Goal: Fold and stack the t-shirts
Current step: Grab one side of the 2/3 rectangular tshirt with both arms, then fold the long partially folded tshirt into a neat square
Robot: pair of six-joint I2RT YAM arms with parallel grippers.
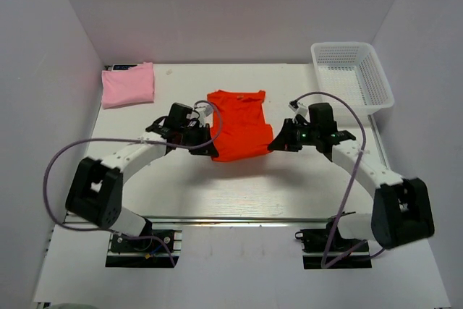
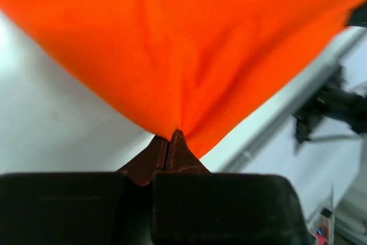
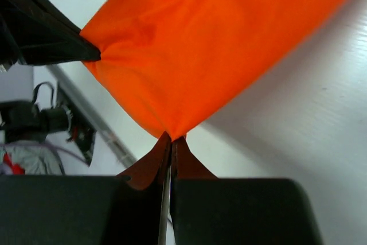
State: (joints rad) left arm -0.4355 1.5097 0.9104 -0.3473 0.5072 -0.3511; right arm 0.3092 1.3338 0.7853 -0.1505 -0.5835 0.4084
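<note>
The orange-red t-shirt (image 1: 239,124) lies at the table's middle, its neck at the far end and its near hem lifted. My left gripper (image 1: 211,148) is shut on the shirt's near left corner (image 2: 172,84). My right gripper (image 1: 273,142) is shut on the near right corner (image 3: 189,55). The cloth hangs stretched between the two grippers above the white table. The pale pink t-shirt (image 1: 128,85) lies folded as a rectangle at the far left, away from both grippers.
A white plastic mesh basket (image 1: 352,75) stands at the far right. White walls close in the table on the left, back and right. The metal rail (image 1: 231,221) with the arm bases runs along the near edge.
</note>
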